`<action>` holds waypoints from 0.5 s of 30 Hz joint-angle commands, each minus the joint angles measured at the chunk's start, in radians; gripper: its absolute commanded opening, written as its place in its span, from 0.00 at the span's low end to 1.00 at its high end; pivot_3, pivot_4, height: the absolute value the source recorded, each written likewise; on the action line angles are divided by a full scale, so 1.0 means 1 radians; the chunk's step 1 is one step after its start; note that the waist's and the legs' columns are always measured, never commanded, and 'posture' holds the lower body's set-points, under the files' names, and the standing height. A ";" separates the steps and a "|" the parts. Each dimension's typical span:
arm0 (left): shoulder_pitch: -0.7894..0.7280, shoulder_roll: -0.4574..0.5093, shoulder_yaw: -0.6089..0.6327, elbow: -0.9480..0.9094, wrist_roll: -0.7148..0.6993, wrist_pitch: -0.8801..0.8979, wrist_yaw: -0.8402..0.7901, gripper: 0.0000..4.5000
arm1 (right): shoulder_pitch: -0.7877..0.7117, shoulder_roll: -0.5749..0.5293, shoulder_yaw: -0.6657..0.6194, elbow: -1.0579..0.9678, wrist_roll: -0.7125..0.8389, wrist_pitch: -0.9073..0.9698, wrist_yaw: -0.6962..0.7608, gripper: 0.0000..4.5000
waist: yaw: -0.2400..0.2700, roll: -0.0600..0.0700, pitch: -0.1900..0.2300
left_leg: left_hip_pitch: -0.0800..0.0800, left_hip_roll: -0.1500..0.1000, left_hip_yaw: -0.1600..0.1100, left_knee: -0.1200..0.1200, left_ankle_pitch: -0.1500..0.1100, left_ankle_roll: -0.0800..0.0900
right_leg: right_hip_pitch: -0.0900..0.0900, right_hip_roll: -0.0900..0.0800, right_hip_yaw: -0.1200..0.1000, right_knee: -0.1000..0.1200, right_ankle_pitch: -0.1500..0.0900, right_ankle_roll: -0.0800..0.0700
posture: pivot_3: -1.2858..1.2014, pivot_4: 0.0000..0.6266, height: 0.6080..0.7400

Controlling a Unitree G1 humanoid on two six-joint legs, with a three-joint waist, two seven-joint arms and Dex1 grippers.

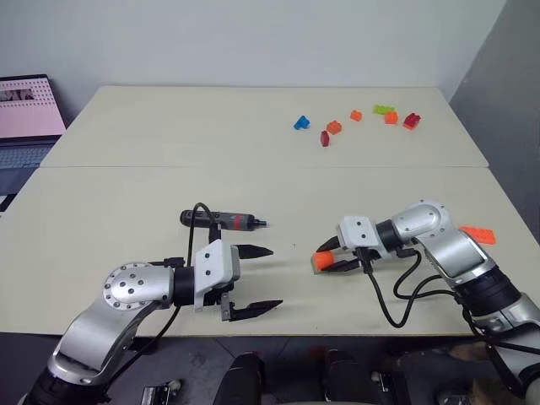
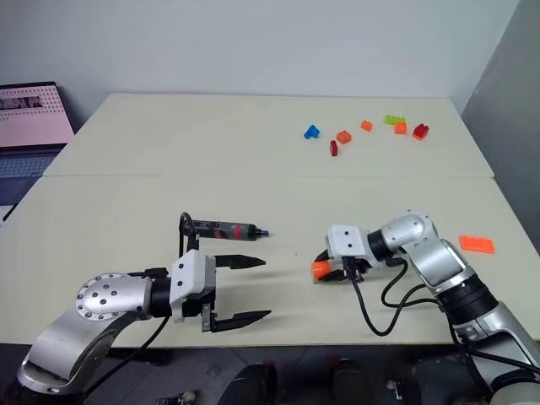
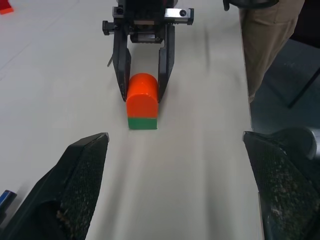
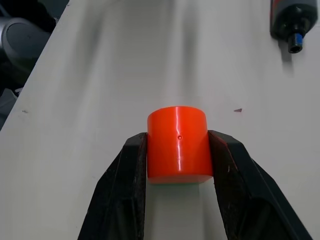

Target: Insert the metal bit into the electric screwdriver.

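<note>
The electric screwdriver lies flat on the table, black with a red-and-grey band, its narrow tip pointing right. My left gripper hovers just in front of it near the table's front edge, open and empty. To the right, my right gripper is shut on an orange block with a green base that stands on the table; its fingers press both sides of the block. The metal bit is hidden from me.
Several coloured plastic bricks lie scattered at the back right, and a flat orange brick lies beyond my right arm. A laptop sits off the table's left side. A person's trouser leg is past the table edge.
</note>
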 commanded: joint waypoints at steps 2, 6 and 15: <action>-0.069 -0.056 -0.044 0.018 -0.019 -0.025 -0.007 1.00 | 0.067 -0.073 -0.204 -0.110 0.060 0.119 -0.107 0.32 | 0.003 0.000 0.000 | 0.000 0.000 0.000 0.000 0.000 0.000 | 0.000 0.000 0.000 0.000 0.000 0.000 | 0.52 0.24 1.00; -0.148 -0.124 -0.123 0.100 0.023 -0.082 -0.036 1.00 | 0.250 -0.150 -0.480 -0.095 0.045 0.197 -0.288 0.32 | 0.023 0.000 0.000 | -0.001 -0.001 0.001 0.000 0.000 0.000 | 0.001 0.000 -0.002 -0.001 0.000 0.000 | 0.52 0.24 1.00; -0.218 -0.198 -0.185 0.187 0.053 -0.153 -0.075 1.00 | 0.379 -0.150 -0.771 0.057 0.010 0.292 -0.611 0.32 | 0.001 0.000 -0.001 | 0.001 -0.001 0.007 0.001 0.000 0.000 | 0.000 0.001 0.001 0.001 0.000 0.000 | 0.52 0.24 1.00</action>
